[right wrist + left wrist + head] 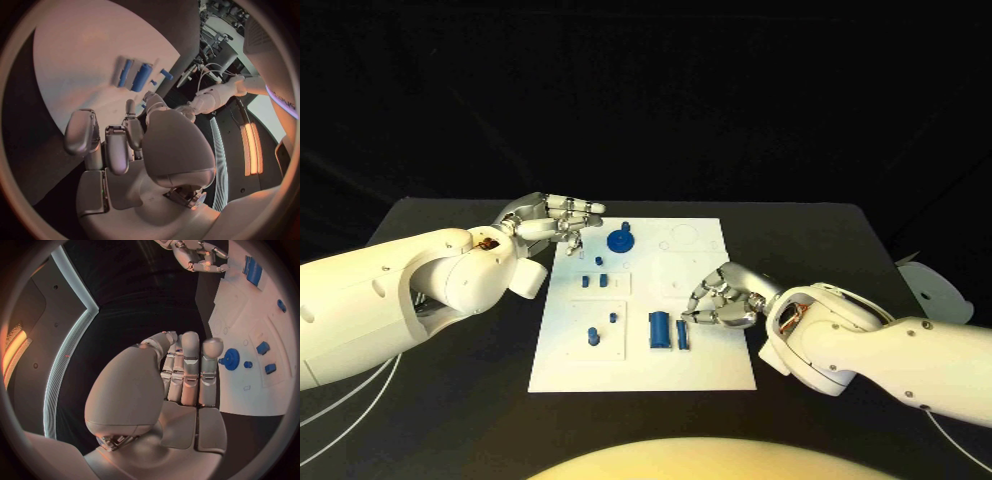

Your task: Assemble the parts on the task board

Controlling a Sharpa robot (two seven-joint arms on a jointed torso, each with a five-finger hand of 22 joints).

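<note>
Head view: the white board (646, 360) lies flat in the middle of the black worktop (834, 240). A blue gear (620, 239) sits near the board's far edge. Small blue pieces (594, 281) lie left of centre, and another small piece (593, 335) lies nearer the front. A blue cylinder (658, 331) and a thinner blue bar (684, 334) lie side by side close to the board's middle.

The left hand (557, 222) is at the board's far left corner, fingers curled inward; nothing is visible in its grasp. In the left wrist view its fingers (189, 371) lie together, extended toward the gear (229, 360), apart from it.

The right hand (724, 297) is over the board's right side, just beside the bar, fingers curled with nothing visibly held. The right wrist view shows the cylinder (141, 77) and bar (125, 73) beyond its fingertips, untouched.
</note>
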